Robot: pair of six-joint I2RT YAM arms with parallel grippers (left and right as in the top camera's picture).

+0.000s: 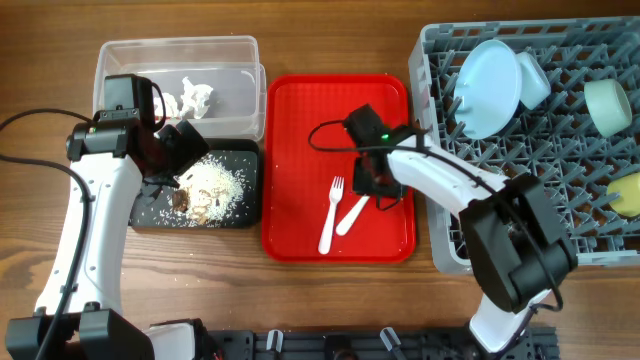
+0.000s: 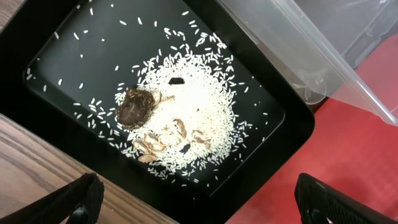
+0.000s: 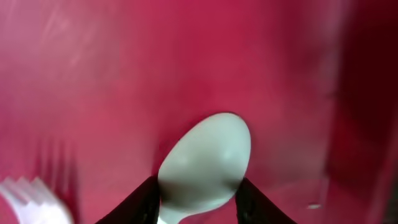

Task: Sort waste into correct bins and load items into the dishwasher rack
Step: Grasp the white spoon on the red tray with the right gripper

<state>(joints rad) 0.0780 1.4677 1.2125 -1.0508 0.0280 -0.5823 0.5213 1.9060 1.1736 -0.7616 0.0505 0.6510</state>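
the right gripper (image 3: 198, 186) is clenched on the white plastic spoon (image 3: 208, 152): its two dark fingers (image 3: 138, 200) press on both sides of the smooth oval bowl of the spoon, low over the flat red serving tray (image 1: 300, 130). the white plastic fork (image 1: 330, 213) lies just beside the spoon on the same tray, its prongs toward the far side. the right arm reaches across the near left corner of the dishwasher rack (image 1: 600, 180), a large grey plastic crate with a lattice of upright pegs, and covers part of it in the overhead view. in the rack the pale blue round plate (image 1: 488, 88) stands on its edge, the pale blue bowl (image 1: 533, 80) leans just behind it, the mint-green bowl (image 1: 607, 105) is further right and the small yellow cup (image 1: 625, 193) is at the right edge. the left gripper (image 2: 199, 186) is released, its fingers wide apart, and it hangs over the shallow black rectangular tray (image 2: 298, 118). in this tray lie the food leftovers (image 2: 180, 106): a loose heap of white grains, a dark brown lump and some pale brown pieces. the clear plastic tub (image 1: 235, 60) touches the far side of the black tray, and the crumpled white tissue (image 1: 195, 97) is inside it. everything stands on a wooden table (image 1: 300, 300) with visible grain.
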